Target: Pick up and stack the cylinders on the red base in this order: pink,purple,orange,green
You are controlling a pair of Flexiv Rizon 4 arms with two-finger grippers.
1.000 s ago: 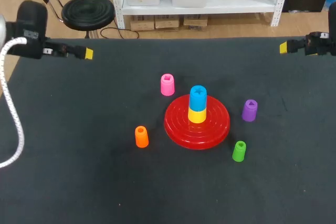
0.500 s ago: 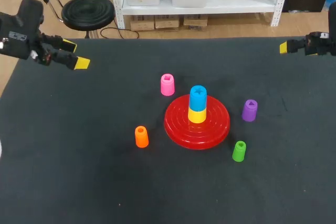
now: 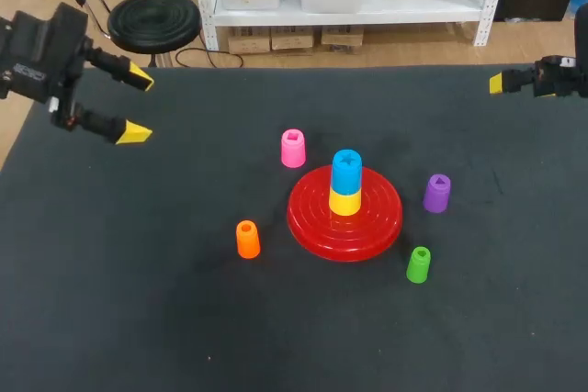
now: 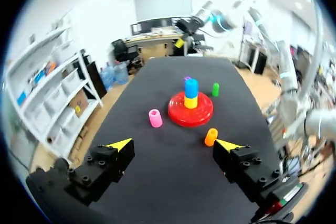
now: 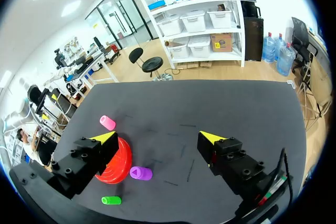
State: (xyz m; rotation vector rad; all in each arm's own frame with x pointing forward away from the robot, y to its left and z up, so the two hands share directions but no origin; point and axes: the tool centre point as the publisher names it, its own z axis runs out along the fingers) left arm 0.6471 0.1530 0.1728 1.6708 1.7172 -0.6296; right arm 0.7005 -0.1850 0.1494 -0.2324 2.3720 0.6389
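Left gripper [image 3: 136, 105] wide open and empty at far-left edge of table [image 3: 138, 319], probably readying for pink cylinder [image 3: 293, 148], first in order, upright just beside red base [image 3: 308, 219]. Right gripper [image 5: 157, 137] wide, empty, parked far right. Purple cylinder [image 3: 437, 193], orange cylinder [image 3: 247, 239], green cylinder [image 3: 418, 264] stand around base. Blue-on-yellow stack [image 3: 346, 185] sits mid-base.
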